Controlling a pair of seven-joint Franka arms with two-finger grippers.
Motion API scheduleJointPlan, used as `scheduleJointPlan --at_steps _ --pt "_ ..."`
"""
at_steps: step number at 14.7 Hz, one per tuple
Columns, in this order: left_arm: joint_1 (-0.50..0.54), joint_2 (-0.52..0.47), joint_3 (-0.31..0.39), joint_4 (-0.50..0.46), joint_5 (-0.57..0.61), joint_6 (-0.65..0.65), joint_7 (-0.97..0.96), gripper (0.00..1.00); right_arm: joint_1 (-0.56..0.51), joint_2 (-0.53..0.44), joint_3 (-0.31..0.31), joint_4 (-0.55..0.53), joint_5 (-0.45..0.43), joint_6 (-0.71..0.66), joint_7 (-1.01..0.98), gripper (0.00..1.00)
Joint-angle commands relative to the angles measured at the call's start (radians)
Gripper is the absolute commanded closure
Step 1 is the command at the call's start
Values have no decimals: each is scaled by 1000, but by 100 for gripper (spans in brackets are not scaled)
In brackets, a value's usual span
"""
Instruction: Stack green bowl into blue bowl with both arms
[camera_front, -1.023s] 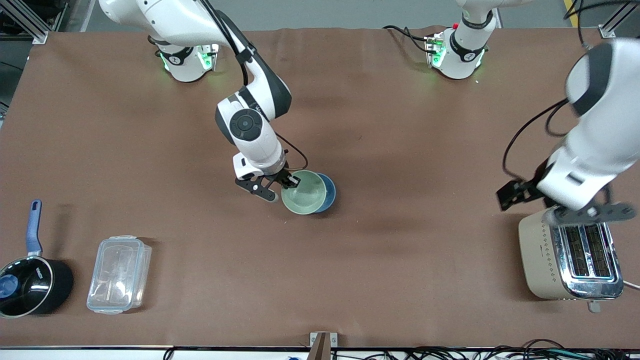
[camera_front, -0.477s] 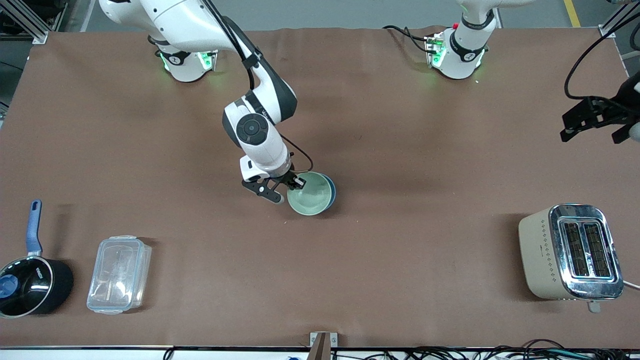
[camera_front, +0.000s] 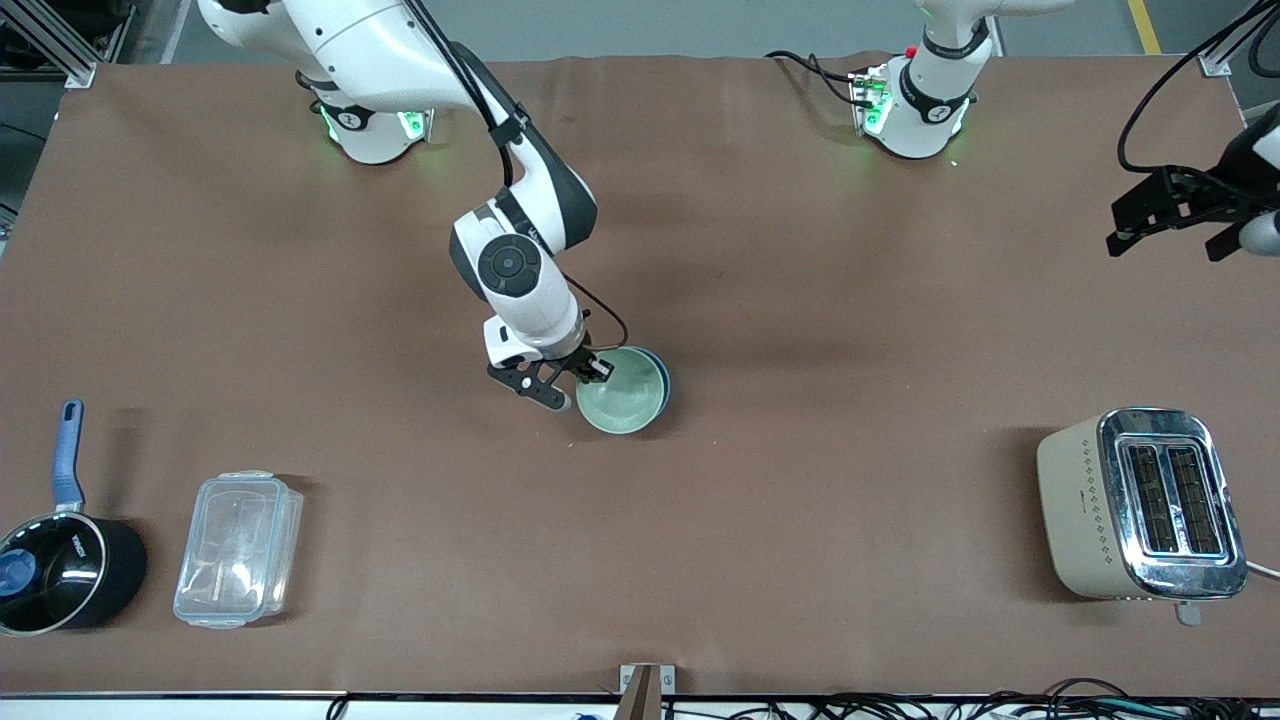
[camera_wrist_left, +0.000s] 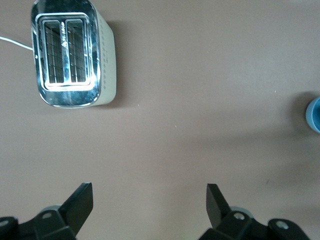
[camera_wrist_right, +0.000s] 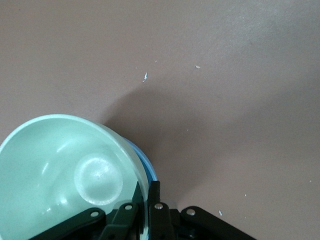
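The pale green bowl (camera_front: 622, 402) is held just over the blue bowl (camera_front: 663, 384), not yet nested, near the table's middle, with only a blue rim edge showing. My right gripper (camera_front: 584, 373) is shut on the green bowl's rim, one finger inside and one outside. The right wrist view shows the green bowl (camera_wrist_right: 75, 170), the blue rim (camera_wrist_right: 146, 162) and my right gripper (camera_wrist_right: 148, 194) clamped on the rim. My left gripper (camera_front: 1168, 243) is open and empty, high over the left arm's end of the table. The left wrist view shows my left gripper (camera_wrist_left: 148, 201) and a slice of the blue bowl (camera_wrist_left: 314, 114).
A beige and chrome toaster (camera_front: 1140, 505) stands at the left arm's end, nearer the front camera, and also shows in the left wrist view (camera_wrist_left: 70, 60). A clear lidded container (camera_front: 238, 548) and a black saucepan with a blue handle (camera_front: 60, 560) stand at the right arm's end.
My left arm has lifted from over the toaster and drawn back toward its end of the table. My right gripper has shifted slightly, bringing the green bowl lower over the blue bowl.
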Motion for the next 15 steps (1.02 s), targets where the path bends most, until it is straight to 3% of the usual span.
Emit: scheduleJointPlan --at_steps 1,15 --pt "-4 -12 -7 -16 -14 -3 2 0 33 12 -10 17 23 1 26 98" --pt "2 20 -5 30 -7 -14 3 0 55 20 -11 -5 17 -1 35 96"
